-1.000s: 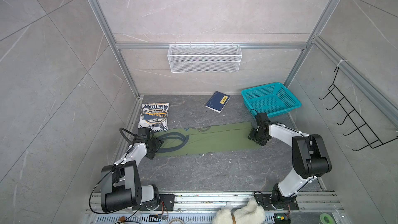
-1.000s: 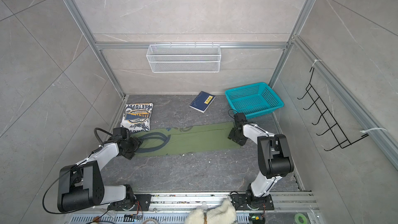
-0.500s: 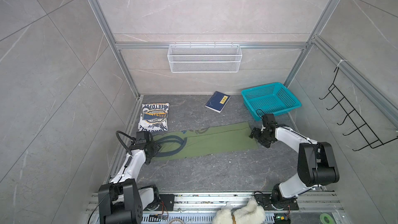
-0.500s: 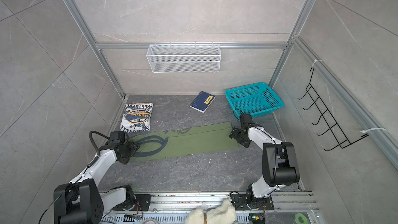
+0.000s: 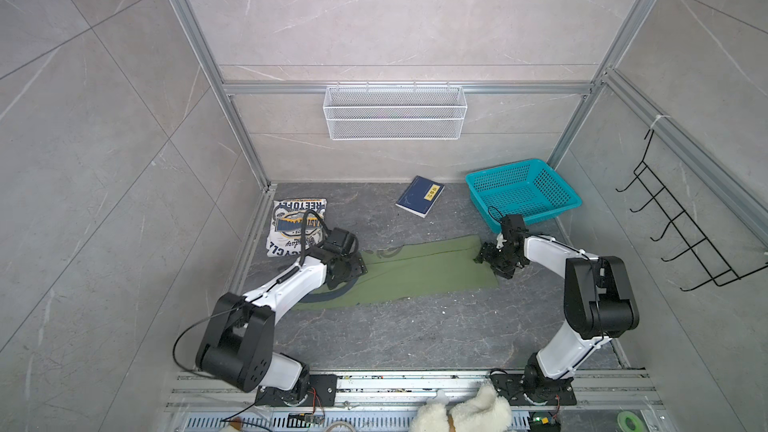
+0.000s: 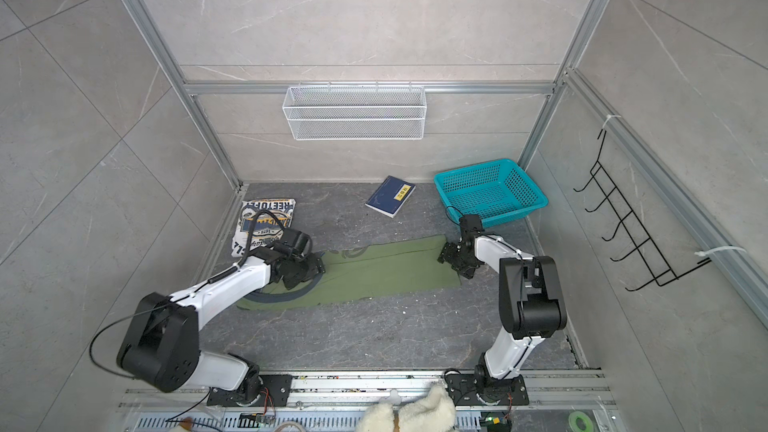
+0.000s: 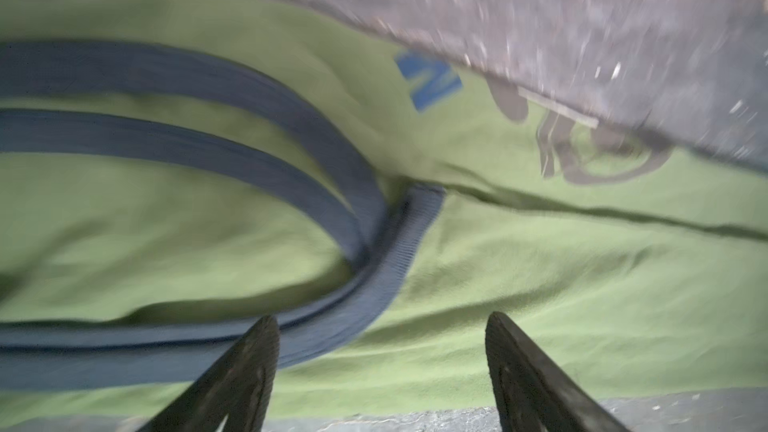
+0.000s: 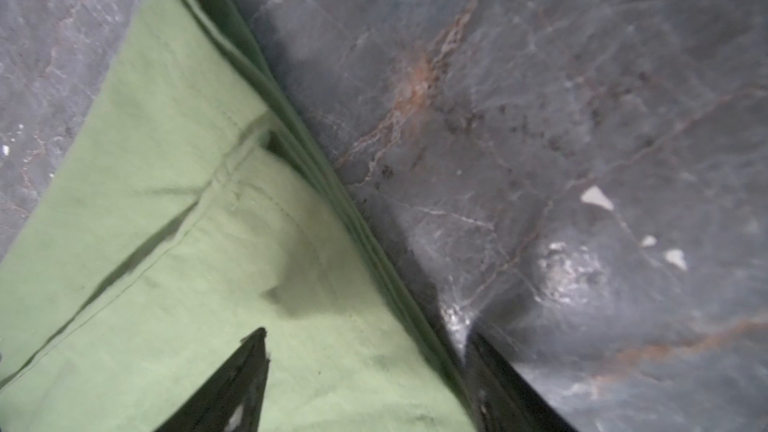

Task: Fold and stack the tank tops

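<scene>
Book [image 5: 419, 201], basket [image 5: 524, 194] behind grn top [image 5: 419, 274] (apart).

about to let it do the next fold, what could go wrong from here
The right jaws stand open astride the green tank top's layered hem edge: they may pinch only some layers.
The left jaws hang open over its navy trim loops and may snag trim alone.

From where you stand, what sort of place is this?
Likely a robot test booth dressed as a laundry corner: a wire wall basket, a black hook rack, and a left arm and right arm bolted to a front rail, reaching over a green tank top.
</scene>
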`<action>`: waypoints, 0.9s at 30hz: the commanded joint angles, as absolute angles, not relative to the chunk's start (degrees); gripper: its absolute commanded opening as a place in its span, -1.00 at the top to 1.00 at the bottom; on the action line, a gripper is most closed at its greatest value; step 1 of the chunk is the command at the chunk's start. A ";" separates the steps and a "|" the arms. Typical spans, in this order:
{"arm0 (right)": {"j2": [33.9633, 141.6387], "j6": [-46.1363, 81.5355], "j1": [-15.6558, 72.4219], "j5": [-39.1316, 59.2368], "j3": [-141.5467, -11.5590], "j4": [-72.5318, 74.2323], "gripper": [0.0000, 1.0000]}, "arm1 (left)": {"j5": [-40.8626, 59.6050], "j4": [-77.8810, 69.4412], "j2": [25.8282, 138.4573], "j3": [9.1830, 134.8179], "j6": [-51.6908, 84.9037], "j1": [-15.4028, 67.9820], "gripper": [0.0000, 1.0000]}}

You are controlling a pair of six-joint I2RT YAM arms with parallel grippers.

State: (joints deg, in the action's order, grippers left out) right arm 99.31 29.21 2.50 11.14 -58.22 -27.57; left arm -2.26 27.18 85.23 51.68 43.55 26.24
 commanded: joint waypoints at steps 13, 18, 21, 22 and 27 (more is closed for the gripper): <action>105.84 27.14 6.72 8.30 -62.15 -30.23 -0.24 | -0.95 23.12 100.56 56.70 44.56 32.62 -0.61; 107.01 27.07 8.04 8.45 -62.17 -29.89 0.08 | -1.10 22.04 101.07 53.71 44.92 32.71 -0.61; 106.07 27.30 8.17 7.09 -61.97 -30.44 0.41 | -1.40 21.97 100.82 52.25 45.17 32.80 -0.61; 105.11 27.42 8.17 6.21 -61.73 -30.63 0.51 | -1.63 21.92 100.66 51.81 45.28 32.80 -0.61; 99.69 26.91 8.50 0.29 -62.64 -34.39 0.87 | -1.67 21.80 100.28 51.39 45.85 34.28 -0.61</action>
State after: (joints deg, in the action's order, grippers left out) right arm 103.07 27.24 8.14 5.41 -62.85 -29.43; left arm -1.98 19.14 97.14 54.54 44.31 33.56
